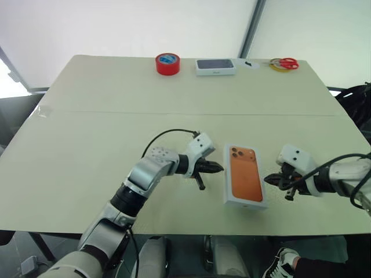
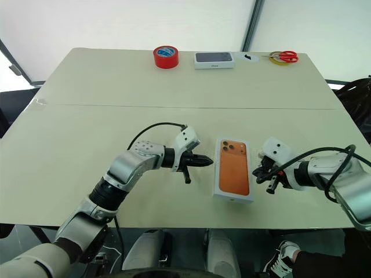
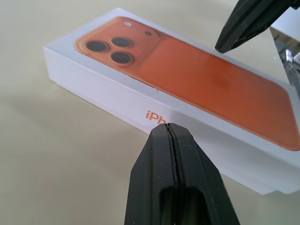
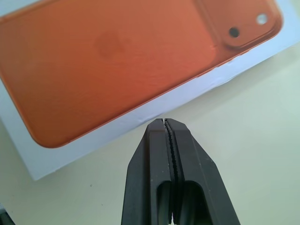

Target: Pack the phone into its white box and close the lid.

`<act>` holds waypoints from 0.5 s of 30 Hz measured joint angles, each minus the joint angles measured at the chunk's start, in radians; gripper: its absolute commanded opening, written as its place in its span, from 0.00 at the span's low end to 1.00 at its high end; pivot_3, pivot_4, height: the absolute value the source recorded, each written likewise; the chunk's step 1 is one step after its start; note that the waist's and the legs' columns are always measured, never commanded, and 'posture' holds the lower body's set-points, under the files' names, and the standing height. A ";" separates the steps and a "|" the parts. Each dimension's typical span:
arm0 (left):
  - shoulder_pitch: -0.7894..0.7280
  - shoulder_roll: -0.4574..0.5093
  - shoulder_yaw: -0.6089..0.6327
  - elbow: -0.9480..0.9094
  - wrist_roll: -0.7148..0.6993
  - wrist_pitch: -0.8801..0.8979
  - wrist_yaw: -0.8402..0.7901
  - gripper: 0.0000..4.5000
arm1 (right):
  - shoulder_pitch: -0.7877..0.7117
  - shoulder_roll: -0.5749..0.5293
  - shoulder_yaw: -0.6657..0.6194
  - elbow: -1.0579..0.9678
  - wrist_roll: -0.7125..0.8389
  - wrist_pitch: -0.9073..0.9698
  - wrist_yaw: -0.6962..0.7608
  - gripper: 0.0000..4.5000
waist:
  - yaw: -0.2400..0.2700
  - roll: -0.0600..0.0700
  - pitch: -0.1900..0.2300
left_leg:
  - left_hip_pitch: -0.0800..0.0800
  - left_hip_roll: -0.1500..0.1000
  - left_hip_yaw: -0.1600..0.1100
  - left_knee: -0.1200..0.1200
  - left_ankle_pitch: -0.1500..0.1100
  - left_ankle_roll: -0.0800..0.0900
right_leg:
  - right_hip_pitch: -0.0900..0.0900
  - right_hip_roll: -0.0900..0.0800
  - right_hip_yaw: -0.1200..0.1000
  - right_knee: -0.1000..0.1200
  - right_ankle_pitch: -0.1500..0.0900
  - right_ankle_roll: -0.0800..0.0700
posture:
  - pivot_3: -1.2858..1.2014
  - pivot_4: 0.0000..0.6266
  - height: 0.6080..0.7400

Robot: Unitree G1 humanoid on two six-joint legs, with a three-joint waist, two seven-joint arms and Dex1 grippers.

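The lid [image 1: 246,183], printed with an orange phone, sits on the white box [image 3: 140,110] on the table [image 1: 93,133], so the pack looks closed, lying between the 2 grippers. The left gripper [image 1: 217,168] points at one long side, with its jaws pressed together and empty, just beside the pack. The right gripper [image 1: 270,179] is near the other long side, its jaws also together and empty. The pack is probably stiff cardboard, light, with a smooth, slippery face; it is best held by its 2 long walls, not by the printed top.
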 measured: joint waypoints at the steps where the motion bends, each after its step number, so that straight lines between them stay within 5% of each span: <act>1: -0.003 0.001 0.016 0.004 -0.007 0.000 0.001 0.00 | 0.004 -0.007 -0.022 0.000 0.000 -0.011 0.011 0.01 | 0.000 0.000 0.000 | 0.000 0.000 0.000 0.000 0.000 0.000 | 0.000 0.000 0.000 0.000 0.000 0.000 | 0.52 0.24 0.94; 8: -0.090 -0.050 0.074 0.081 -0.015 -0.012 0.037 0.00 | 0.014 -0.004 -0.078 -0.056 0.061 -0.020 0.066 0.01 | 0.002 0.000 0.000 | 0.000 0.000 0.000 0.000 0.000 0.000 | 0.000 0.000 0.000 0.000 0.000 0.000 | 0.52 0.24 0.94; 15: -0.135 -0.134 -0.018 0.217 0.060 -0.068 0.087 0.00 | 0.068 0.040 0.003 -0.127 0.077 0.017 0.011 0.01 | 0.000 0.000 0.000 | 0.000 0.000 0.000 0.001 0.000 0.000 | 0.000 0.000 0.000 0.000 0.000 0.000 | 0.52 0.24 0.94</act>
